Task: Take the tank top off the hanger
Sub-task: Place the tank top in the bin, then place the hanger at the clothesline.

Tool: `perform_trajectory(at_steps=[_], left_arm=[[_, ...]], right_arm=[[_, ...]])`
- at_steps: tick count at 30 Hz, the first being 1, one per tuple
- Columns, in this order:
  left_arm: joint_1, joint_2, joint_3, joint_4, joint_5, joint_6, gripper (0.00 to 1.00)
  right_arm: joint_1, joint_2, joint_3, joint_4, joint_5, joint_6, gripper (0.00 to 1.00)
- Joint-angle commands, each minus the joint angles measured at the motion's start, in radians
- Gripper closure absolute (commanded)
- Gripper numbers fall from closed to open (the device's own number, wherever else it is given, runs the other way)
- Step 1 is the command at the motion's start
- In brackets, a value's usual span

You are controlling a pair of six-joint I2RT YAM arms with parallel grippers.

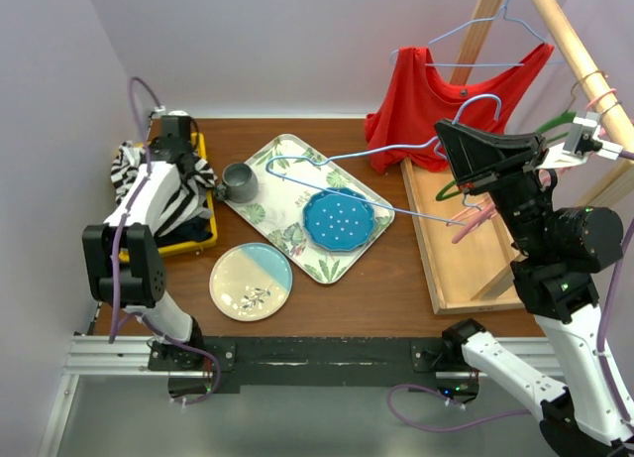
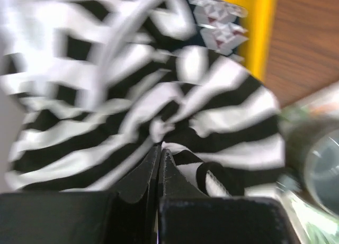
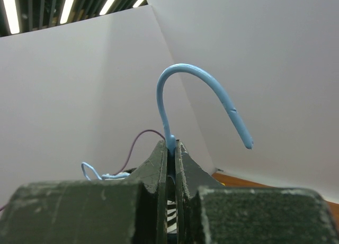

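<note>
The left hand (image 2: 159, 148) is clamped shut on a fold of the striped tank top (image 1: 163, 194), which bunches over the yellow bin (image 1: 193, 245) at the far left of the counter (image 1: 396, 279). The right hand (image 3: 171, 147) pinches the blue hanger (image 3: 183, 68) by its neck. The hanger's long axis runs leftward toward the top, and its left end appears clear of the fabric.
</note>
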Motion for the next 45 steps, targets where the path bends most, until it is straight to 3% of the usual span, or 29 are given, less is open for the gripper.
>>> perform_trajectory(at_steps=[1,5,12,18,20,21,25,27,34,38,43,45], left_arm=[[0.137,-0.072,0.025,0.032,-0.100,-0.096,1.00],[0.155,-0.030,-0.021,0.057,-0.160,-0.125,1.00],[0.160,0.109,-0.081,0.090,0.050,-0.164,1.00],[0.159,0.119,-0.086,0.081,0.087,-0.161,0.95],[0.154,0.084,-0.073,0.067,0.091,-0.153,0.73],[0.154,0.062,-0.067,0.067,0.099,-0.146,0.56],[0.154,-0.054,-0.020,0.040,0.099,-0.110,0.39],[0.151,-0.078,0.041,-0.026,0.073,-0.096,0.22],[0.146,-0.176,0.164,-0.120,0.117,-0.060,0.17],[0.113,-0.260,0.158,-0.098,0.283,-0.011,0.16],[0.106,-0.430,0.102,-0.013,0.726,0.006,0.17],[0.106,-0.498,0.008,0.101,0.905,-0.006,0.17]], right_arm=[[-0.003,-0.006,-0.007,0.025,0.027,-0.023,1.00],[-0.003,-0.001,-0.008,0.037,0.022,-0.017,1.00],[-0.003,-0.014,-0.024,0.039,0.028,-0.027,1.00],[-0.003,-0.020,-0.016,0.026,0.034,-0.044,1.00],[-0.003,-0.017,-0.014,0.023,0.034,-0.050,1.00],[-0.003,-0.017,-0.014,0.020,0.034,-0.050,1.00],[-0.003,-0.014,-0.016,0.016,0.022,-0.049,1.00],[-0.003,-0.014,-0.019,0.016,0.016,-0.041,1.00],[-0.003,-0.005,-0.019,0.016,-0.007,-0.029,1.00],[-0.003,0.006,-0.014,-0.020,-0.032,-0.084,1.00],[-0.003,0.044,-0.021,-0.080,-0.125,-0.176,1.00],[-0.003,0.066,-0.008,-0.127,-0.179,-0.218,1.00]])
